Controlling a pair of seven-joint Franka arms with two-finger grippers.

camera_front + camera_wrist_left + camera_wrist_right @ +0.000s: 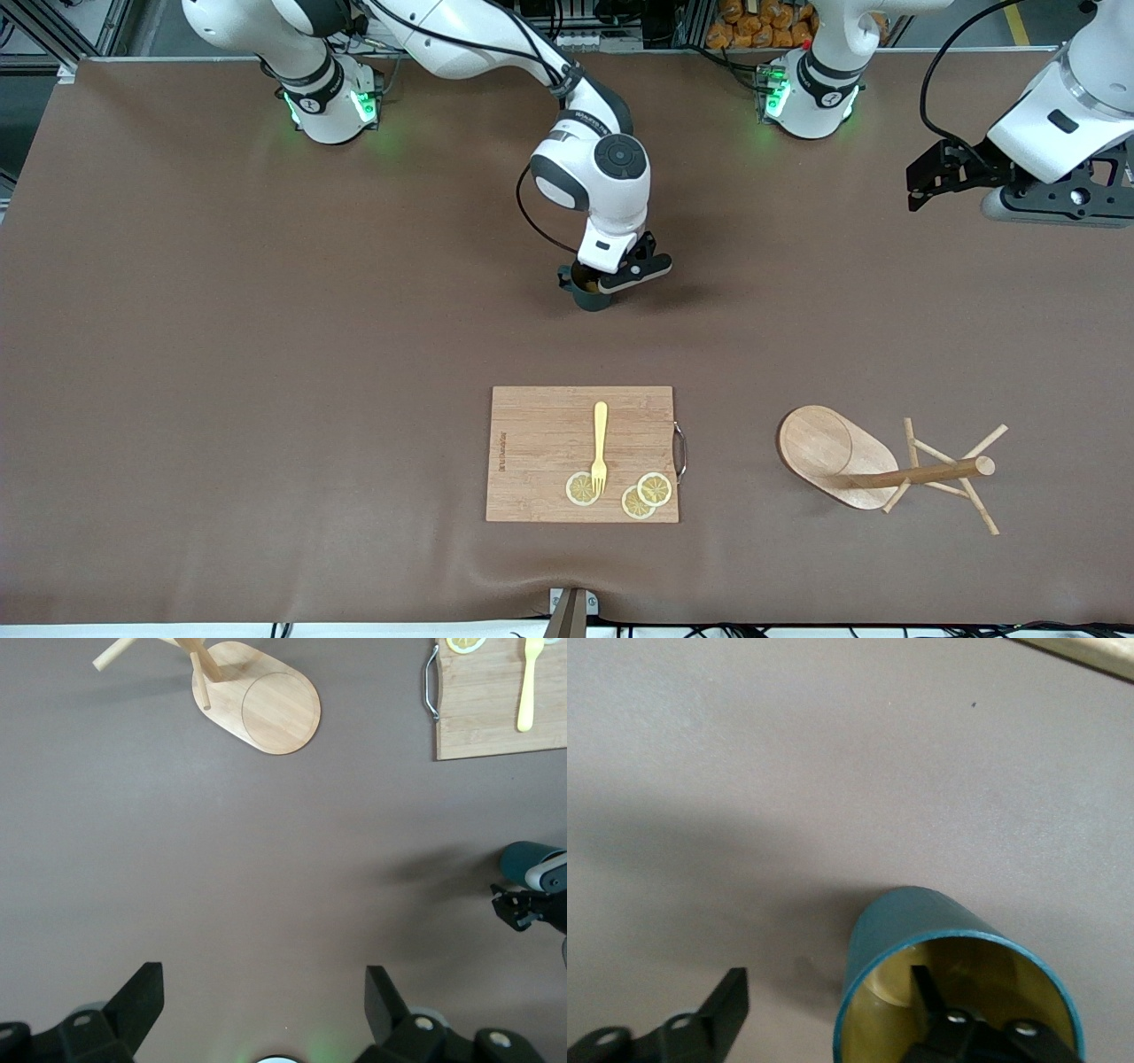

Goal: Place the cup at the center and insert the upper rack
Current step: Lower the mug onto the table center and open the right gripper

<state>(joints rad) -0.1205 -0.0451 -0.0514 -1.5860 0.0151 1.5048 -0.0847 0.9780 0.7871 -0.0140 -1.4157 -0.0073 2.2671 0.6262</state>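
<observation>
The cup point(592, 298) is a dark teal mug with a yellowish inside, standing upright on the brown table near its middle. My right gripper point(592, 282) is low over it and open. In the right wrist view one finger point(923, 988) hangs inside the cup point(921, 921) and the other stands outside, with a gap to the wall. The upper rack point(837, 452), a light wooden mug tree, stands upright nearer the front camera, toward the left arm's end. My left gripper point(918, 190) waits open and empty over that end of the table; its wrist view shows the rack point(266, 709).
A rectangular wooden cutting board point(540, 443) lies nearer the front camera than the cup. It carries a yellow fork point(600, 443) and lemon slices point(645, 494). Bare brown tablecloth lies between the cup, the board and the rack.
</observation>
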